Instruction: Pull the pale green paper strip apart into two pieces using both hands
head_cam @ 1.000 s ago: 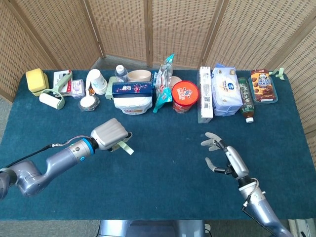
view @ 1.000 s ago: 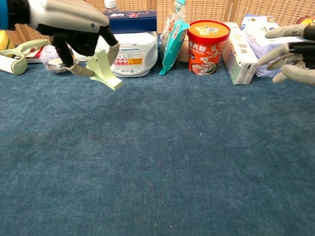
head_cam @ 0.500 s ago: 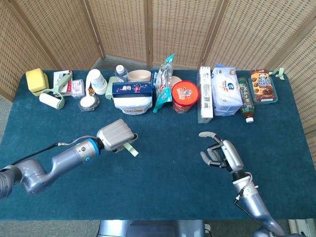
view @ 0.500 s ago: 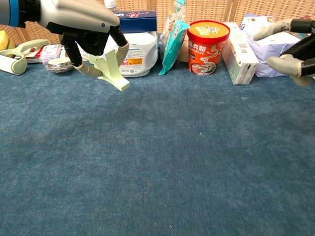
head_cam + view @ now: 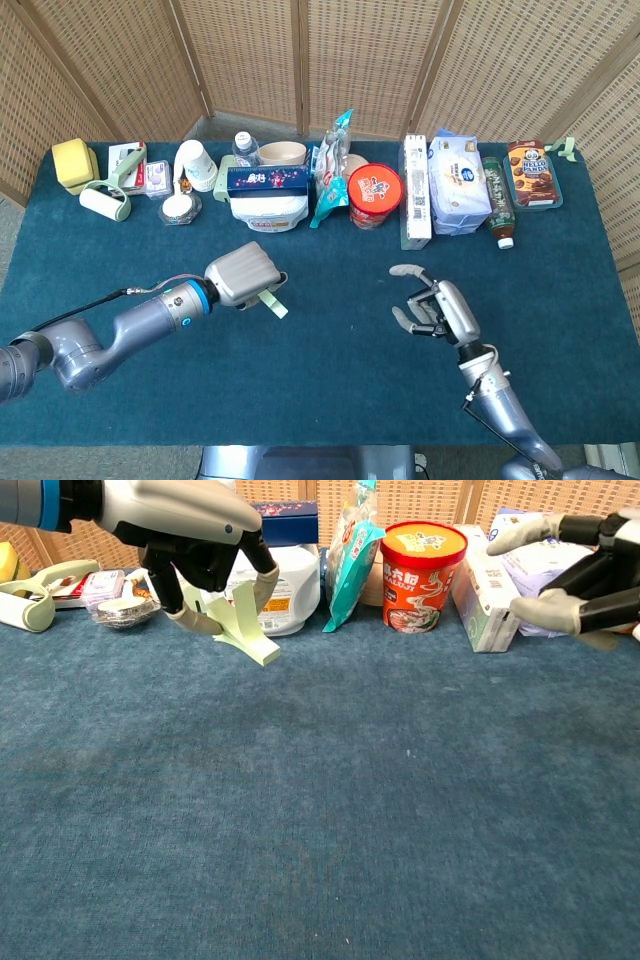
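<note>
My left hand [image 5: 243,276] [image 5: 185,530] hovers over the blue cloth left of centre and holds the pale green paper strip [image 5: 272,301] [image 5: 246,625] between its fingers. The strip hangs down and to the right from the hand, its lower end free above the cloth. My right hand [image 5: 436,309] [image 5: 585,565] floats right of centre, well apart from the strip. Its fingers are spread and partly curled, with nothing in them.
A row of goods lines the back of the table [image 5: 330,360]: a white tub [image 5: 268,211], a teal snack bag [image 5: 331,170], a red noodle cup [image 5: 375,196], a white box [image 5: 416,192], a tissue pack [image 5: 459,182]. A lint roller [image 5: 105,196] lies far left.
My left hand has carried the strip rightward toward the centre. My right hand has moved leftward toward it, fingers curling in somewhat.
</note>
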You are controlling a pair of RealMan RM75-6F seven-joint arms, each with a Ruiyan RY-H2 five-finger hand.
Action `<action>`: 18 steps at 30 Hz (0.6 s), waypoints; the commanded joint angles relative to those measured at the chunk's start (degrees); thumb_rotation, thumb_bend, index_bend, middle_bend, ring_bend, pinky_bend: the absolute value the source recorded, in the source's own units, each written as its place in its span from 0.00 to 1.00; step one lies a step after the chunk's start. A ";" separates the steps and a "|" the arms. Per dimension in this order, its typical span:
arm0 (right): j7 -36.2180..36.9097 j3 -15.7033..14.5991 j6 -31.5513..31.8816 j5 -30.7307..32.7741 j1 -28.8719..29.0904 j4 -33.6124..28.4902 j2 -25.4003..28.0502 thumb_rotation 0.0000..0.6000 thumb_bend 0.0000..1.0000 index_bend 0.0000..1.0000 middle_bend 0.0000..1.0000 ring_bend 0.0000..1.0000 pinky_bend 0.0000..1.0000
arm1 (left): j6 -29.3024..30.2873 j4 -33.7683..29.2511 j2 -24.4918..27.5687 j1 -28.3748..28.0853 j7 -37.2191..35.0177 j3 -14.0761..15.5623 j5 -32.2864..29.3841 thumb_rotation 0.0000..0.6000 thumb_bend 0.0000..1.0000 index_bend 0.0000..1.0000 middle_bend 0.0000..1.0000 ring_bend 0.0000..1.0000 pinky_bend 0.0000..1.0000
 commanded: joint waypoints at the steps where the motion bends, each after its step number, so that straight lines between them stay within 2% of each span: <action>1: -0.53 -0.39 -0.67 0.29 0.26 -0.09 0.24 1.00 0.33 0.23 1.00 1.00 0.88 | -0.03 -0.02 -0.02 -0.17 0.24 0.00 -0.22 1.00 0.39 0.66 1.00 1.00 1.00; 6: -1.99 -1.59 -3.48 0.60 1.29 -1.14 1.48 1.00 0.32 0.37 1.00 1.00 0.86 | -0.17 -0.04 -0.13 -0.66 0.69 -0.08 -1.14 1.00 0.39 0.66 1.00 1.00 1.00; 9: -2.23 -1.70 -3.49 0.71 1.44 -1.52 1.38 1.00 0.37 0.43 1.00 1.00 0.86 | -0.23 -0.07 -0.11 -0.84 0.96 0.01 -1.49 1.00 0.39 0.66 1.00 1.00 1.00; 18: -1.80 -1.79 -2.85 -0.25 2.05 -3.25 1.17 1.00 0.39 0.41 1.00 1.00 0.86 | -0.59 0.27 -0.53 -1.73 1.74 0.14 -2.76 1.00 0.39 0.65 1.00 1.00 1.00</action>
